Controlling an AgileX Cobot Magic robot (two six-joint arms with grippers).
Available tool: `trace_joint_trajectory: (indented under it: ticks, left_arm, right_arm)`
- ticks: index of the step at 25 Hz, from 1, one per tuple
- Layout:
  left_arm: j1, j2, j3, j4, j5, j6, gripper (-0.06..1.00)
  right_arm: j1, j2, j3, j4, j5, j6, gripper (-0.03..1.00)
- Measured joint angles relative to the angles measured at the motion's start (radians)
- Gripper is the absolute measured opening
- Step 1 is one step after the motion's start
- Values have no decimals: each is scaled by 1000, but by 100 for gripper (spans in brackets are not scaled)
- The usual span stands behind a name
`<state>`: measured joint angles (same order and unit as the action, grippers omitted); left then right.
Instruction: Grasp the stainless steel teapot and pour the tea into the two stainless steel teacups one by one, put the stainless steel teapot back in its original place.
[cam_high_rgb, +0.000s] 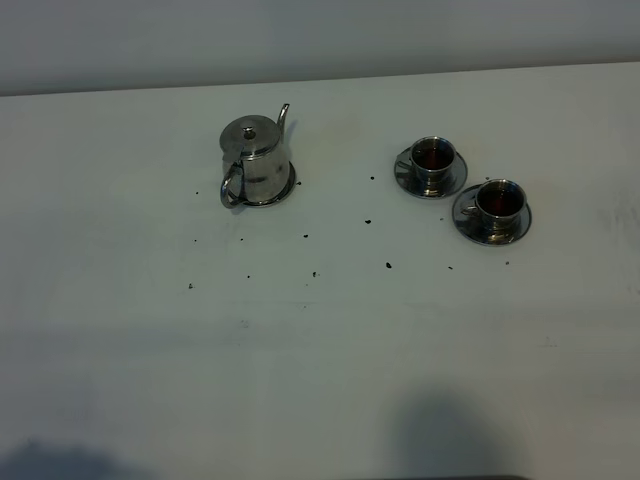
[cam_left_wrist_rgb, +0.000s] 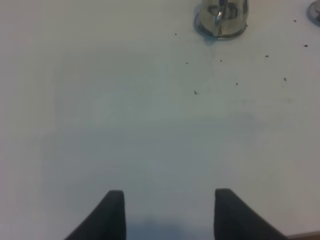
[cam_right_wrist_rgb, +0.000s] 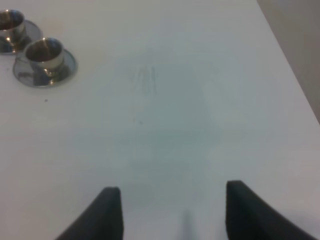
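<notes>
The stainless steel teapot (cam_high_rgb: 253, 158) stands upright on its round steel coaster (cam_high_rgb: 287, 190), left of centre on the white table, spout pointing away. In the left wrist view the teapot (cam_left_wrist_rgb: 222, 15) shows far ahead of my left gripper (cam_left_wrist_rgb: 169, 212), which is open and holds nothing. Two stainless steel teacups (cam_high_rgb: 433, 160) (cam_high_rgb: 498, 203) sit on saucers to the right, each holding dark reddish tea. The right wrist view shows both teacups (cam_right_wrist_rgb: 45, 54) (cam_right_wrist_rgb: 11, 24) off to one side of my open, empty right gripper (cam_right_wrist_rgb: 172, 212). Neither gripper appears in the exterior high view.
Small dark specks (cam_high_rgb: 388, 265) are scattered on the white table (cam_high_rgb: 320, 350) between the teapot and the cups. The table's far edge meets a grey wall (cam_high_rgb: 320, 40). The table's side edge (cam_right_wrist_rgb: 290, 75) runs close to the right gripper.
</notes>
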<state>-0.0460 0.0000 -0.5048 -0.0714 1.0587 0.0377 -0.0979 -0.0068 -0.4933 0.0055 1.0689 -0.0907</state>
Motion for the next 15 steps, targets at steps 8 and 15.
trace_joint_trajectory:
  ticks: [8, 15]
  left_arm:
    - [0, 0, 0, 0, 0, 1, 44]
    - [0, 0, 0, 0, 0, 1, 44]
  right_arm:
    - [0, 0, 0, 0, 0, 0, 45]
    - [0, 0, 0, 0, 0, 0, 45]
